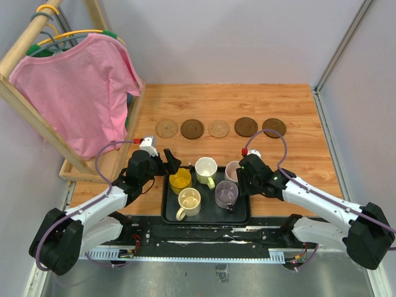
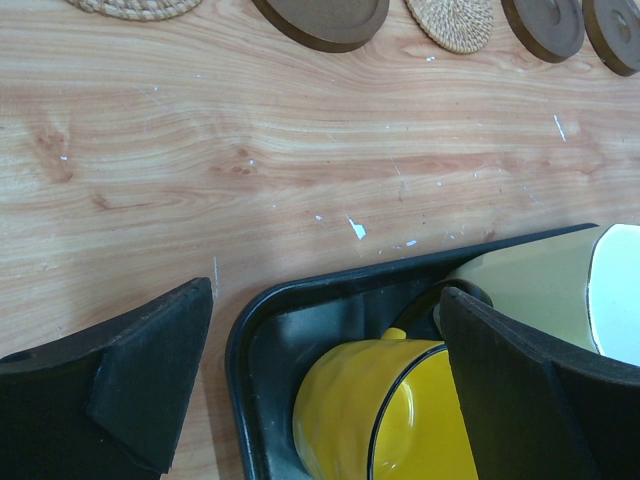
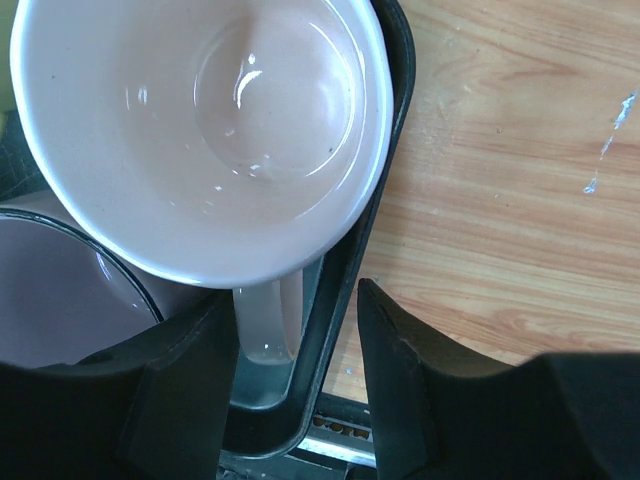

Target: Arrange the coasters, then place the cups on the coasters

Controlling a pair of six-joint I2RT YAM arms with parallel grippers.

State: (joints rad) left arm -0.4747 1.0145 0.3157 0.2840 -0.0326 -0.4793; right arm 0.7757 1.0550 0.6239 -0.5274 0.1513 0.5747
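Setting: a wooden tabletop (image 1: pixel 297 111) between grey walls; a pink shirt (image 1: pixel 80 93) hangs well to the left of the black tray (image 1: pixel 207 220).
Coasters (image 1: pixel 218 128): five in one spaced row beyond the tray, likely so each can take a cup.
Cups (image 1: pixel 189 199): all five sit inside the tray, none on a coaster yet.
Left gripper (image 2: pixel 325 330): jaws wide apart, straddling the tray's far-left corner by the yellow cup (image 2: pixel 370 410); nothing held.
Right gripper (image 3: pixel 295 295): jaws partly apart astride the handle of the pink cup (image 3: pixel 200 130) at the tray's right edge, not visibly clamped; probably lining up to lift it.
Writing: no brand, label or lettering can be read.
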